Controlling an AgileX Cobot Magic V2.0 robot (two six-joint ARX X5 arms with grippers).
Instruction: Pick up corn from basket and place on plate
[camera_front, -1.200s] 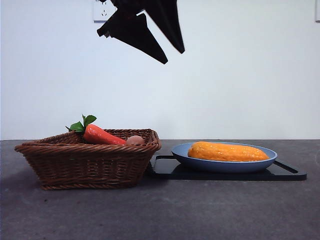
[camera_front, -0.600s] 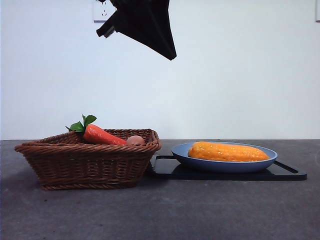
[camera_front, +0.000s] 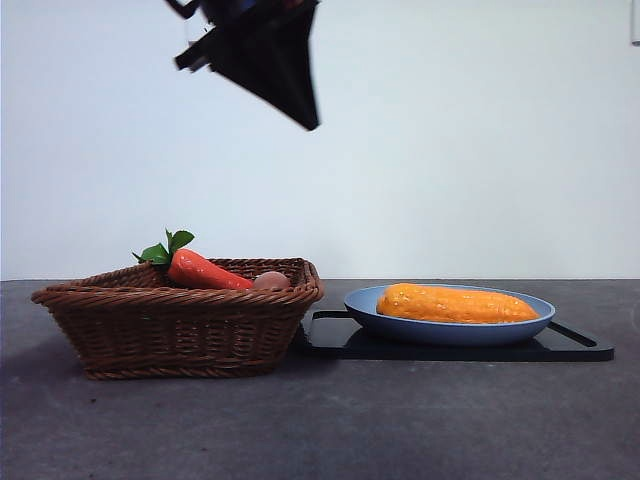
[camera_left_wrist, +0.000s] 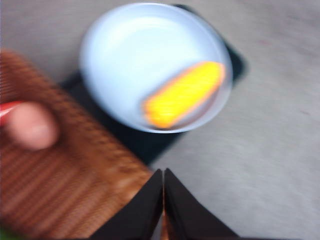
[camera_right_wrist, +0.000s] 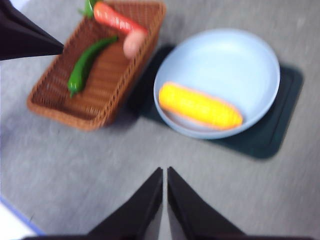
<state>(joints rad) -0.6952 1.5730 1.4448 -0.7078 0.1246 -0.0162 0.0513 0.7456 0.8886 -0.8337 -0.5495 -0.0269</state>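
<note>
Both pincers are clenched and carry nothing: left gripper (camera_left_wrist: 163, 200) hangs high above the basket (camera_front: 180, 320), right gripper (camera_right_wrist: 165, 200) waits higher. Corn (camera_front: 455, 303) lies on the plate (camera_front: 450, 330), which sits on a black tray (camera_front: 570, 345), so the placing seems done.

- The left wrist view is blurred all over; the basket (camera_left_wrist: 60, 170) runs off its edge.
- From the front, the basket's wall hides the lower carrot (camera_front: 205, 271) and all but the top of the pink ball (camera_front: 271, 280).
- The gripper (camera_front: 262, 55) overhead is cut off by the front view's top edge.
</note>
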